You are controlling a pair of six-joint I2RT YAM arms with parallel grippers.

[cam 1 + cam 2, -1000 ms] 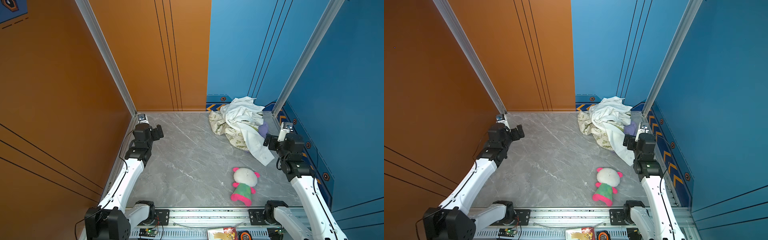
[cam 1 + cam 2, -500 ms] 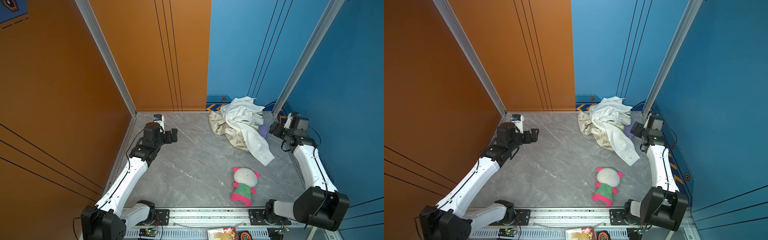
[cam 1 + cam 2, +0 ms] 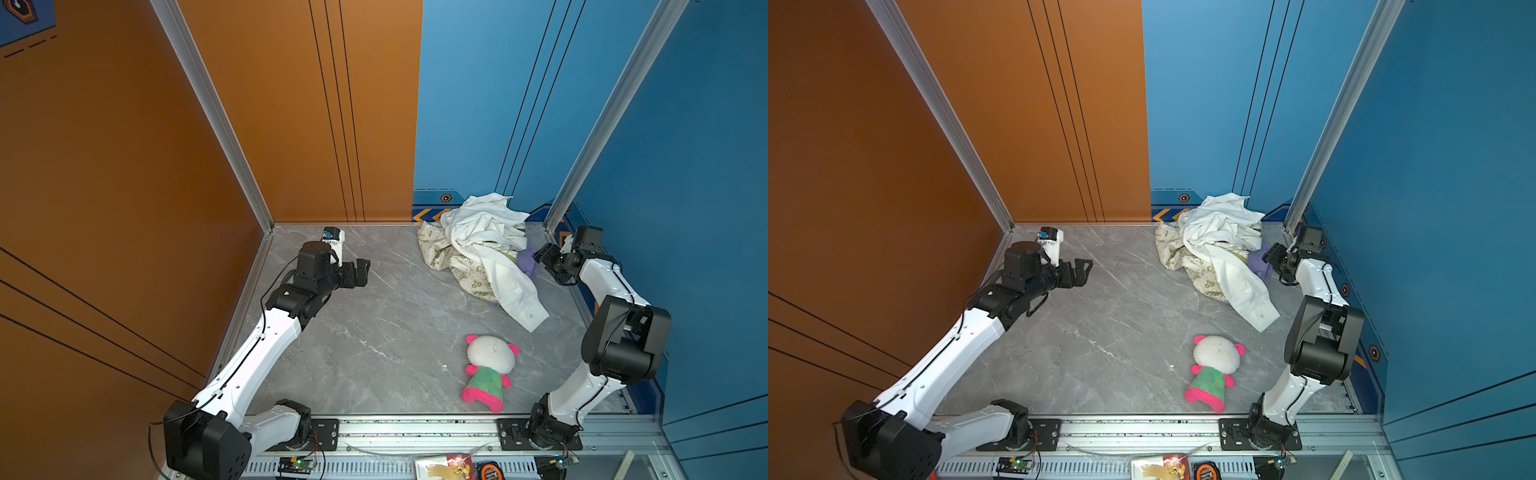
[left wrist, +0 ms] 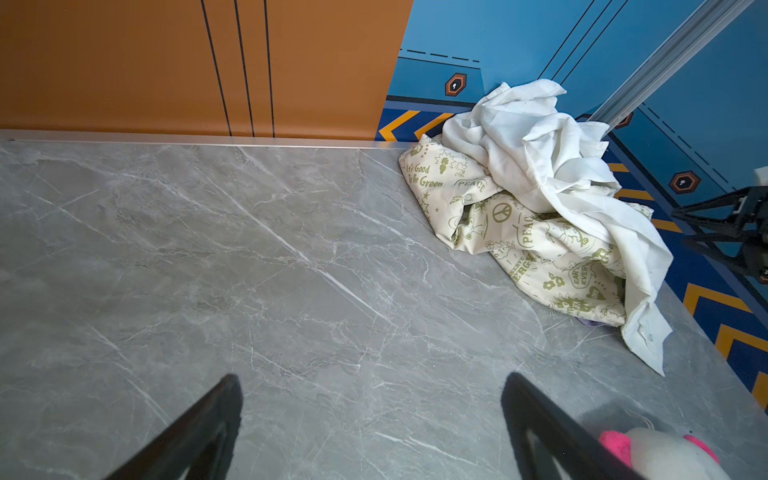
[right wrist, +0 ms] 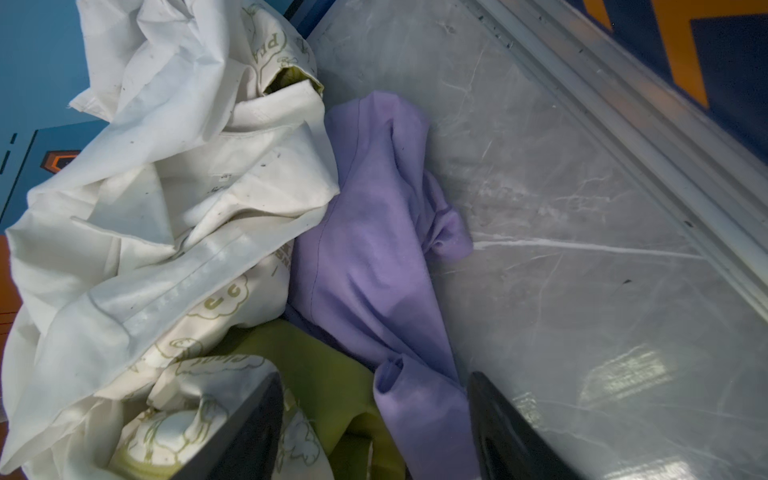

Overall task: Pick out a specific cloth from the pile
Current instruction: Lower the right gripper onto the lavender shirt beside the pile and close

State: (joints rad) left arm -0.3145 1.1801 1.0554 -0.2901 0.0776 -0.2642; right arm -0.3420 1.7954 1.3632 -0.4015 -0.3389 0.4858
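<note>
In a top view the plain lavender-purple soft cloth (image 3: pixel 527 259) lies against the pile (image 3: pixel 478 245) of crumpled white and cream green-printed fabric, partly under it and not yet out; the right gripper (image 3: pixel 542 253) is just beside it.

Left wrist view: the left gripper (image 4: pixel 372 378) gapes wide over the bare grey marbled table (image 4: pixel 208 249), well apart from the pile.

Right wrist view: the right gripper's jaws stand apart astride a fold of the cloth, with no pinch visible. By my reading, grasping it and pulling it free both remain.

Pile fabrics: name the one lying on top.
The white shirt, draped over the green-printed cloth; the purple cloth only peeks out beside them, by the right gripper.
</note>
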